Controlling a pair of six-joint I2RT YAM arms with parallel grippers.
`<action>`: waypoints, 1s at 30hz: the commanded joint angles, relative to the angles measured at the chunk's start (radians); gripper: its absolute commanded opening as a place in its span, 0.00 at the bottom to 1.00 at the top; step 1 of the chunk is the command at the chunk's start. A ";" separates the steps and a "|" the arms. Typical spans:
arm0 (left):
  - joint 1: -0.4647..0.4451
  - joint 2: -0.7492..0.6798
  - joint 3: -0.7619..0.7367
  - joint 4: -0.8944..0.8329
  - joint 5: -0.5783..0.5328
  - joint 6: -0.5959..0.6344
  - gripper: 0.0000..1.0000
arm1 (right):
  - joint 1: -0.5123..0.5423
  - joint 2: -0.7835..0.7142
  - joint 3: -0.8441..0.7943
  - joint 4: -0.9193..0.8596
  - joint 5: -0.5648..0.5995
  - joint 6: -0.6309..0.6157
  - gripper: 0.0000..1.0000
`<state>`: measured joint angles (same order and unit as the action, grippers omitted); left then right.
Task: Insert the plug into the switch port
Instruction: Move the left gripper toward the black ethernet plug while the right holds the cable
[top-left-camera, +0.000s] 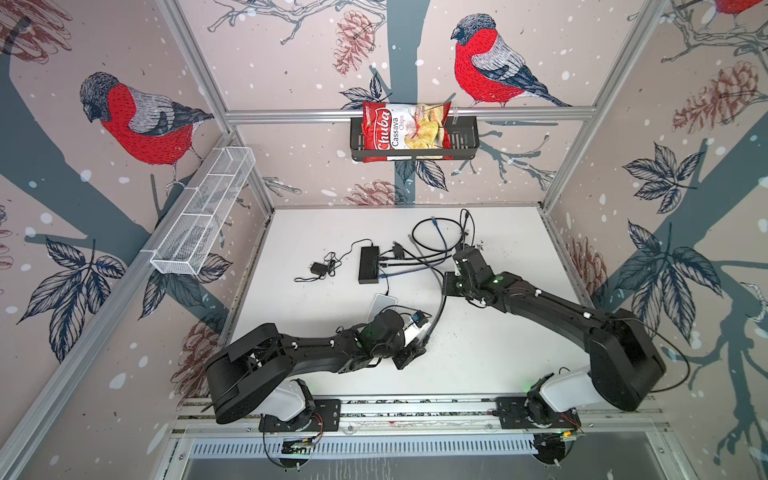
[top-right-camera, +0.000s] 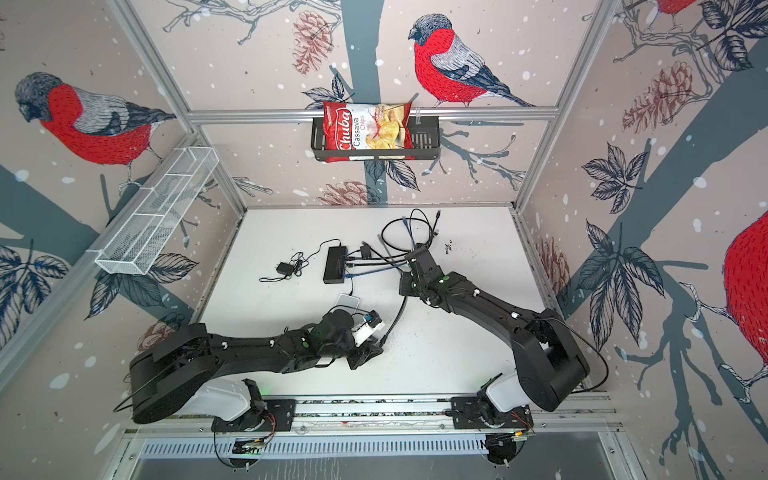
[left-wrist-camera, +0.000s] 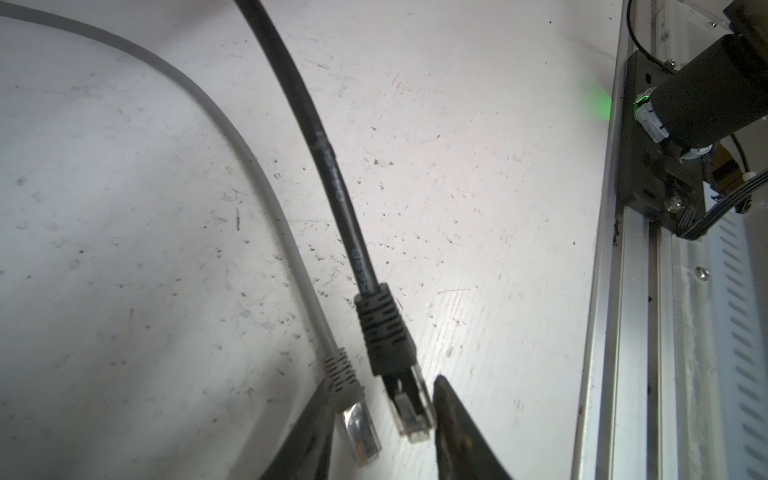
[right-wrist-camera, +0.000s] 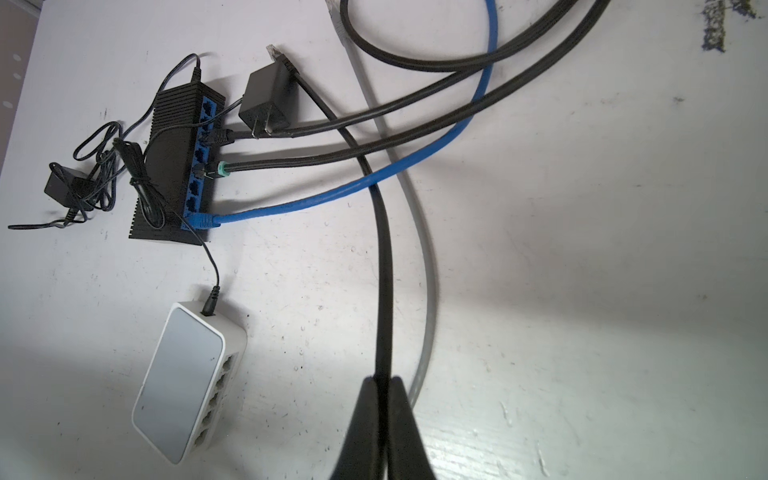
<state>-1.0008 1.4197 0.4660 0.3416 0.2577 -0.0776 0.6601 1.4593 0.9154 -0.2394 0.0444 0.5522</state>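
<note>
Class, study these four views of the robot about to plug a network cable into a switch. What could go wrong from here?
1. The left pincer straddles both the black plug and the grey plug; closing may trap both or grab the wrong one.
2. The right pincer is shut on the black cable, seemingly the same one; lifting the plug against that hold could twist or yank it loose.

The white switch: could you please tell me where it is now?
In both top views the white switch lies left of table centre, robot-side of the black switch, partly hidden by the left arm.
</note>
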 joint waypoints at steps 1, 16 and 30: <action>-0.002 -0.002 -0.001 0.070 -0.002 0.009 0.31 | 0.002 -0.010 0.000 0.037 0.006 0.000 0.00; -0.002 -0.016 -0.014 0.052 -0.122 0.007 0.13 | 0.029 -0.088 -0.067 -0.044 0.115 0.049 0.00; -0.001 -0.254 -0.089 -0.038 -0.387 0.101 0.14 | 0.066 -0.172 -0.094 -0.090 0.126 -0.040 0.23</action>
<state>-1.0039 1.2175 0.3977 0.2874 -0.0303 -0.0124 0.7258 1.2926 0.7944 -0.3241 0.1726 0.5941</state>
